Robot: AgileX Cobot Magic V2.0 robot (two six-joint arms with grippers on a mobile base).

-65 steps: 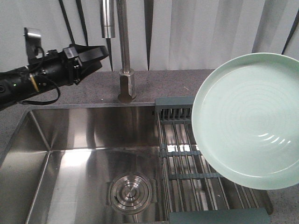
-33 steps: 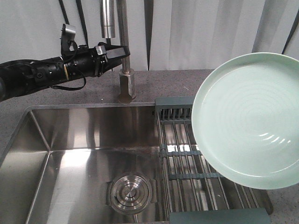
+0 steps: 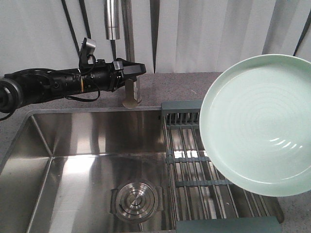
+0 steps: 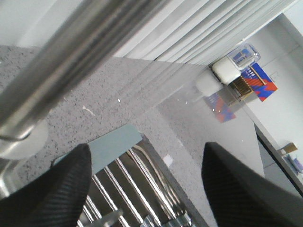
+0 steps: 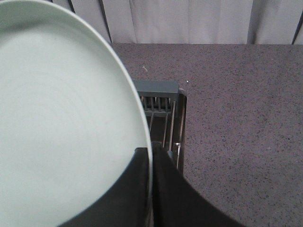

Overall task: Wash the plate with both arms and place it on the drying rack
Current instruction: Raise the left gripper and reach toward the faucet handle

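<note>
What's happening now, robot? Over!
Left gripper open, by the faucet. Right gripper shut on the plate, at its rim. Plate held tilted over the drying rack. Nothing in the way.

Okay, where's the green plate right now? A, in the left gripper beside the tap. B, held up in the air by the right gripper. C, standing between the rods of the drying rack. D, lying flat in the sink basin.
B: the plate hangs tilted in the air over the drying rack, and the right gripper has its jaws shut on the plate's rim.
</note>
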